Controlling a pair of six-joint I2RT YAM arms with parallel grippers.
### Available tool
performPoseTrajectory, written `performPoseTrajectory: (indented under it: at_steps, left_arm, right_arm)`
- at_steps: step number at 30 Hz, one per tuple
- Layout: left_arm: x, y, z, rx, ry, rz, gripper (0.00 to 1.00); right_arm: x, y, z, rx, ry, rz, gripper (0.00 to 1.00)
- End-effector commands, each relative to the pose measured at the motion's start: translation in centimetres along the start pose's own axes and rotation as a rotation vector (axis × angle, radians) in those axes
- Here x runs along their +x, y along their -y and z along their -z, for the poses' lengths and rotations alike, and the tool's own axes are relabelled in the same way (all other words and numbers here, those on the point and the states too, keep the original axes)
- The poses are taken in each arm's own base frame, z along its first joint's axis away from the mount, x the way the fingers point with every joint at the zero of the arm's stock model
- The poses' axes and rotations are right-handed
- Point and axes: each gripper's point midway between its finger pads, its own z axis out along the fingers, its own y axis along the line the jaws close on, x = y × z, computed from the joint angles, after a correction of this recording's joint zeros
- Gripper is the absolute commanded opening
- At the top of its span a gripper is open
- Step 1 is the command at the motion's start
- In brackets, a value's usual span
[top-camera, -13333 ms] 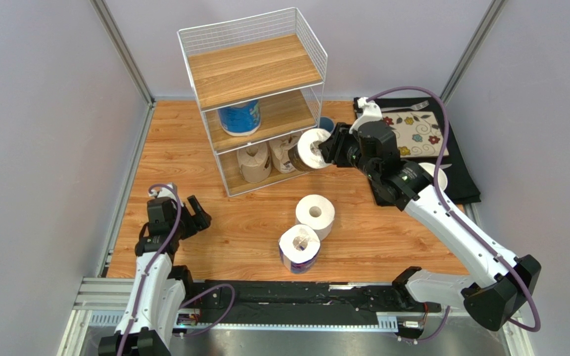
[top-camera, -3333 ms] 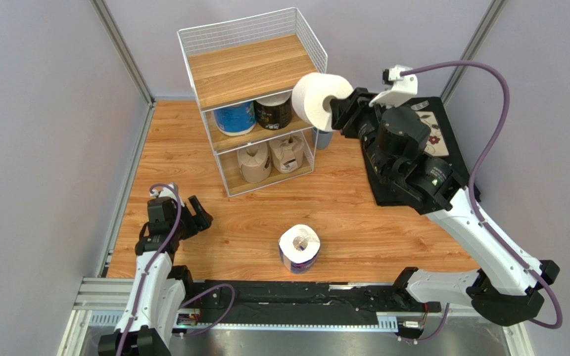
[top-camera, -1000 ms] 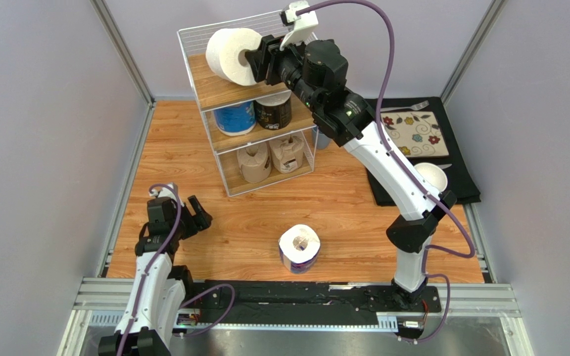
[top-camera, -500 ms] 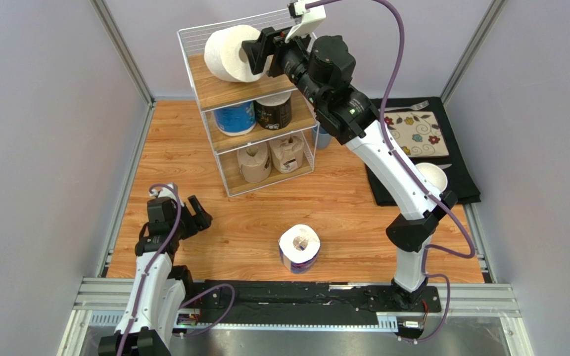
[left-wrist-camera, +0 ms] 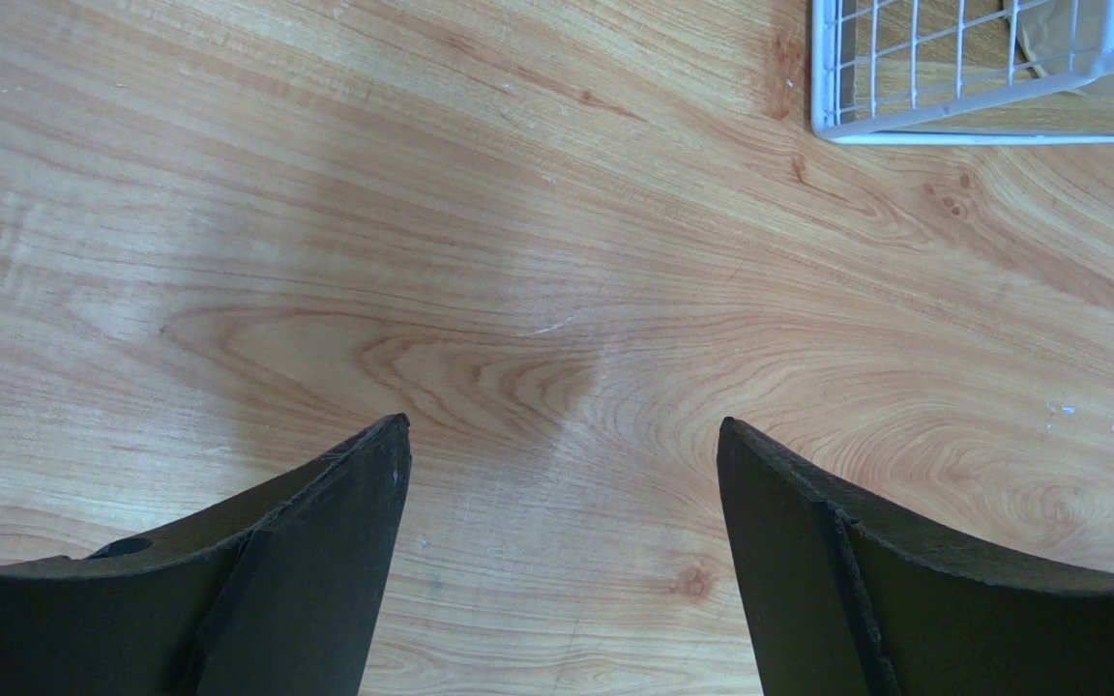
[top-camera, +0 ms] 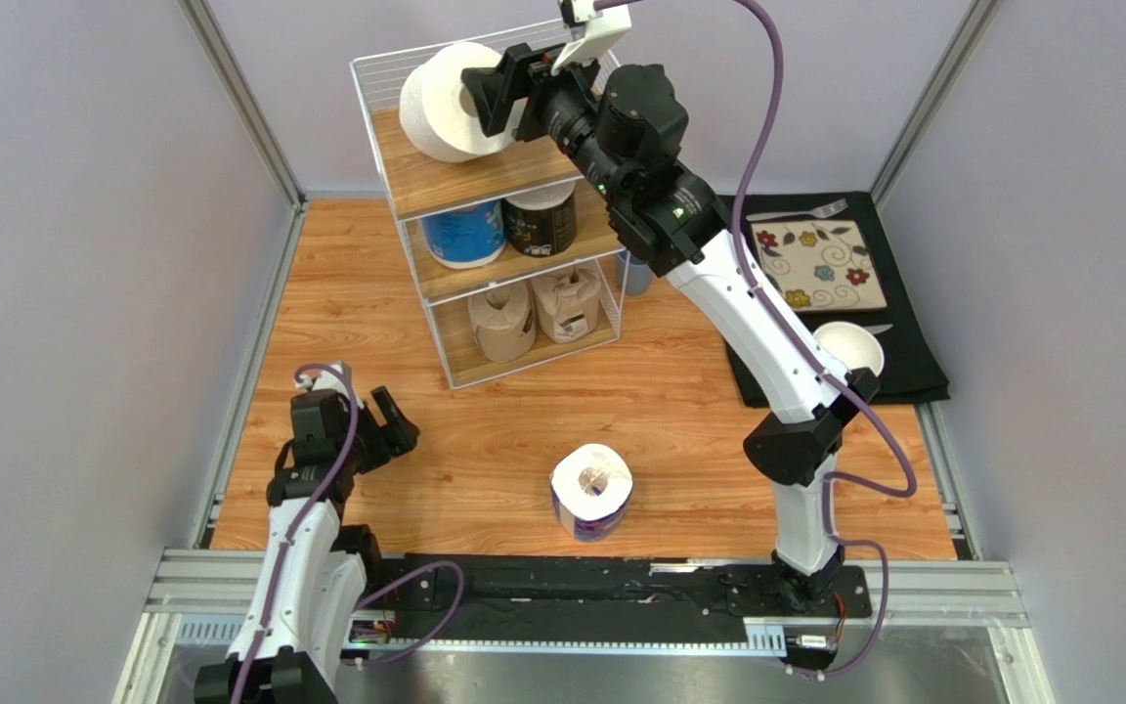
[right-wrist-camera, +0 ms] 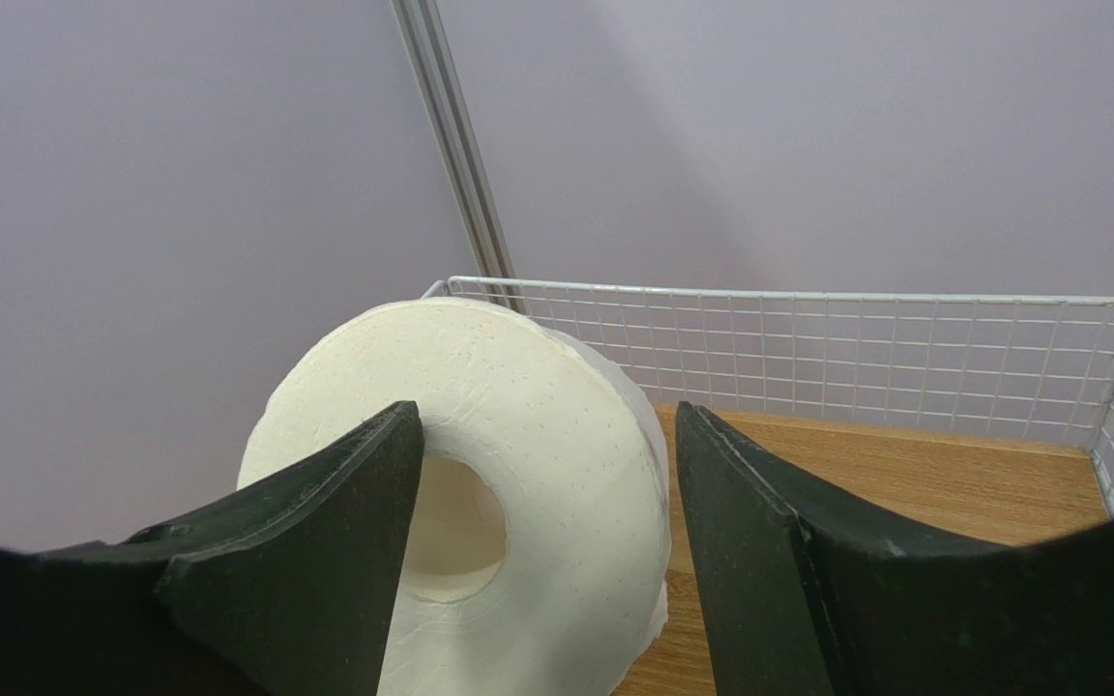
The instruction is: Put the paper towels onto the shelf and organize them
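Top tier of shelf (top-camera: 503, 147): wire rim at back & sides, bare board free to R of the white roll (right-wrist-camera: 549, 435), which lies on its side at the L end, plain, core facing R gripper (top-camera: 493, 88). R fingers (right-wrist-camera: 316, 551) are spread astride its face, not pinching. L gripper (left-wrist-camera: 563, 435) is wide open over tabletop (left-wrist-camera: 519, 218).

White roll (right-wrist-camera: 563, 435): soft matt paper, finely dimpled, just past right fingers (right-wrist-camera: 316, 566) of matt black plastic. Shelf (right-wrist-camera: 868, 348) beyond them: thin white-coated wire, smooth light wood board (right-wrist-camera: 926, 479). Table (left-wrist-camera: 549, 261) under left fingers (left-wrist-camera: 316, 566): smooth wood grain, low sheen.
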Motion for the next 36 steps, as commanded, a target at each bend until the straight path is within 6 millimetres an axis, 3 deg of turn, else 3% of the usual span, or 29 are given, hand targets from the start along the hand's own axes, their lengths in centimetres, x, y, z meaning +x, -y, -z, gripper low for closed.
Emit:
performPoseTrajectory:
  at_steps: [1,9,20,29,30,31,34,35,36]
  left_arm:
    - [-0.4,-0.2,0.0,-0.008,0.021,0.006,0.86]
    - [-0.3,-0.2,-0.1,-0.009,0.015,0.007,0.86]
    - [-0.2,-0.3,-0.2,-0.011,0.009,0.009,0.86]
    - [-0.1,-0.2,-0.2,-0.009,0.003,0.009,0.86]
    - [-0.1,-0.2,-0.2,-0.007,0.006,0.009,0.86]
    - [-0.1,-0.2,-0.2,-0.008,0.005,0.009,0.86]
    - [-0.2,-0.1,-0.2,-0.005,0.008,0.01,0.86]
    - [-0.2,-0.1,-0.2,-0.004,0.006,0.009,0.86]
    - [-0.2,-0.1,-0.2,-0.003,0.009,0.009,0.86]
  right_arm:
    - [-1.2,-0.2,-0.6,-0.019,0.047,-0.016,0.68]
    - [-2.2,0.1,-1.3,-0.026,0.105,-0.027,0.68]
    - [-1.5,0.6,-2.2,-0.034,0.116,-0.062,0.69]
    - [-1.8,0.4,-1.5,-0.049,0.114,-0.05,0.69]
    - [-3.4,0.0,-0.6,-0.058,0.14,-0.051,0.69]
    - [-2.6,0.1,-0.5,-0.056,0.119,-0.05,0.69]
    - [-5.2,-0.7,2.0,-0.09,0.137,-0.051,0.69]
    - [-3.1,-0.5,2.3,-0.093,0.079,-0.046,0.69]
    - [-5.8,-1.2,4.7,-0.107,0.114,-0.052,0.69]
